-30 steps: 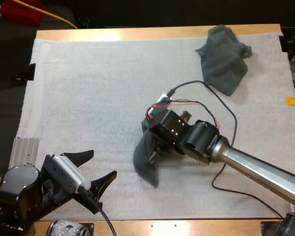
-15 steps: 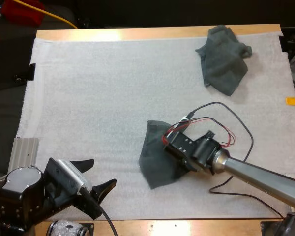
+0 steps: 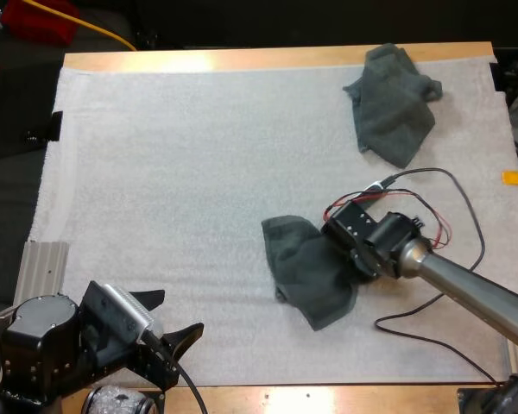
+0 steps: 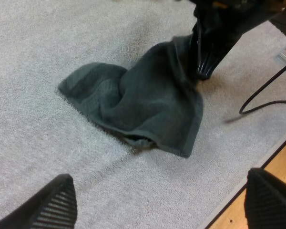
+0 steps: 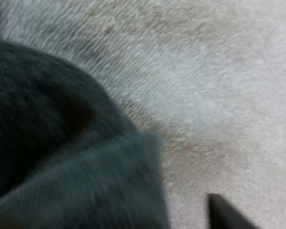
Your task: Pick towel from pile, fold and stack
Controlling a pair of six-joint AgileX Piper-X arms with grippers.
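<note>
At the far right corner of the white mat (image 3: 173, 172) a second towel (image 3: 395, 105), dark grey-green, lies in a loose heap, well apart from both my grippers. Along the mat's far side the wooden table (image 3: 242, 59) shows as a strip. Right of the mat's middle lies the crumpled towel (image 3: 304, 274), one side rising in a fold toward my right gripper (image 4: 204, 59), which is at that edge. Whether it clamps the cloth or stands free of it I cannot tell. My left gripper (image 3: 171, 316) hovers over the mat's near left corner, jaws wide apart on nothing, with open mat between it and the crumpled towel.
</note>
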